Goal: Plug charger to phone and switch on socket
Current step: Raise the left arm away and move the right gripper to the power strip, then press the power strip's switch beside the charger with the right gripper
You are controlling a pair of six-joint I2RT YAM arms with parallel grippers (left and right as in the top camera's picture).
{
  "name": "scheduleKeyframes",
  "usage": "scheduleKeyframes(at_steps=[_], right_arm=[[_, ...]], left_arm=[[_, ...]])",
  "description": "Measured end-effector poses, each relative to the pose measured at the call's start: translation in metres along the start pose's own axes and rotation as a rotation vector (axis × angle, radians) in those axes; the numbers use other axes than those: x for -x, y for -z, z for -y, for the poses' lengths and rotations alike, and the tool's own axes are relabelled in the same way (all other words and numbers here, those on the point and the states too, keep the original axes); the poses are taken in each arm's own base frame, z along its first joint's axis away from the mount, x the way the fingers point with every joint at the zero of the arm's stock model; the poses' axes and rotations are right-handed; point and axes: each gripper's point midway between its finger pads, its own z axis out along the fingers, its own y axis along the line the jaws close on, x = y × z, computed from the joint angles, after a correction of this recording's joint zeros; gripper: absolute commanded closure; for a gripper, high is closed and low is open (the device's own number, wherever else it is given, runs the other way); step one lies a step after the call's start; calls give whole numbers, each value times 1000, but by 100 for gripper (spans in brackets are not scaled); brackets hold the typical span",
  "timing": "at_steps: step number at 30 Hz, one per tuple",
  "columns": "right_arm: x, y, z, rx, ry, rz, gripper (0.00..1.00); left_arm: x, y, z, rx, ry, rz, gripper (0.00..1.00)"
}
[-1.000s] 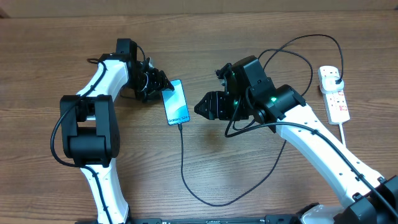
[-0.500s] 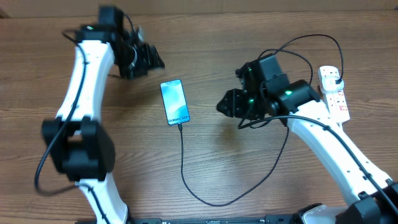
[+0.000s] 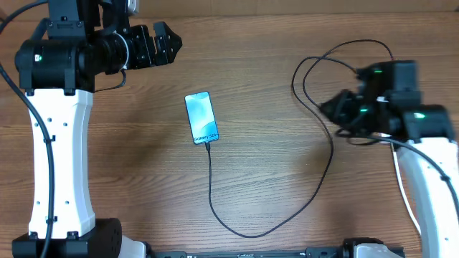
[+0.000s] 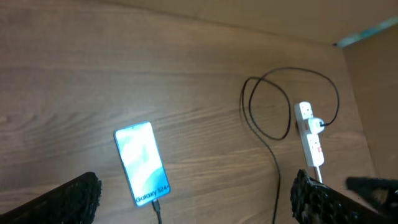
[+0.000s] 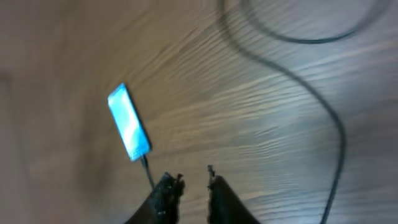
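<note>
The phone (image 3: 201,118) lies flat mid-table with its blue screen lit. It also shows in the left wrist view (image 4: 142,162) and the right wrist view (image 5: 128,122). The charger's black cable (image 3: 212,193) is plugged into the phone's lower end. It runs down, curves right and loops up toward the socket. The socket (image 4: 309,140) is white, with the white plug in it; in the overhead view my right arm hides it. My left gripper (image 3: 163,44) (image 4: 196,193) is wide open and empty, high at the back left. My right gripper (image 3: 331,109) (image 5: 191,182) is narrowly open and empty.
The cable forms a loose double loop (image 3: 323,68) at the back right, beside my right arm. A wall or board edge (image 4: 360,37) bounds the table behind the socket.
My left arm has pulled up and back-left, away from the phone. My right arm has swung right, away from the phone, and now covers the socket in the overhead view.
</note>
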Motion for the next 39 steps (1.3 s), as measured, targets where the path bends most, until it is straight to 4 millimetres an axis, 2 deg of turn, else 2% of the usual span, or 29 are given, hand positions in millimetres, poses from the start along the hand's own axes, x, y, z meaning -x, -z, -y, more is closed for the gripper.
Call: scheduleKeyframes(at_steps=[4, 15, 19, 24, 28, 35, 39], right_arm=[[19, 15, 27, 0, -106, 52, 96], [69, 61, 97, 30, -330, 251, 96], [87, 68, 125, 51, -395, 300, 96], [107, 52, 165, 85, -476, 294, 96], [116, 27, 200, 106, -548, 259, 96], [131, 11, 243, 143, -623, 286, 96], [132, -7, 265, 170, -684, 268, 96]], left_arm=[[-3, -3, -3, 7, 8, -15, 0], [-2, -3, -7, 33, 9, -12, 0], [-2, -3, -7, 35, 9, -11, 0], [-2, -3, -8, 37, 9, -11, 0], [-2, -3, -8, 40, 9, -10, 0], [-2, -3, -8, 40, 9, -10, 0], [-2, -3, -8, 40, 9, -10, 0]])
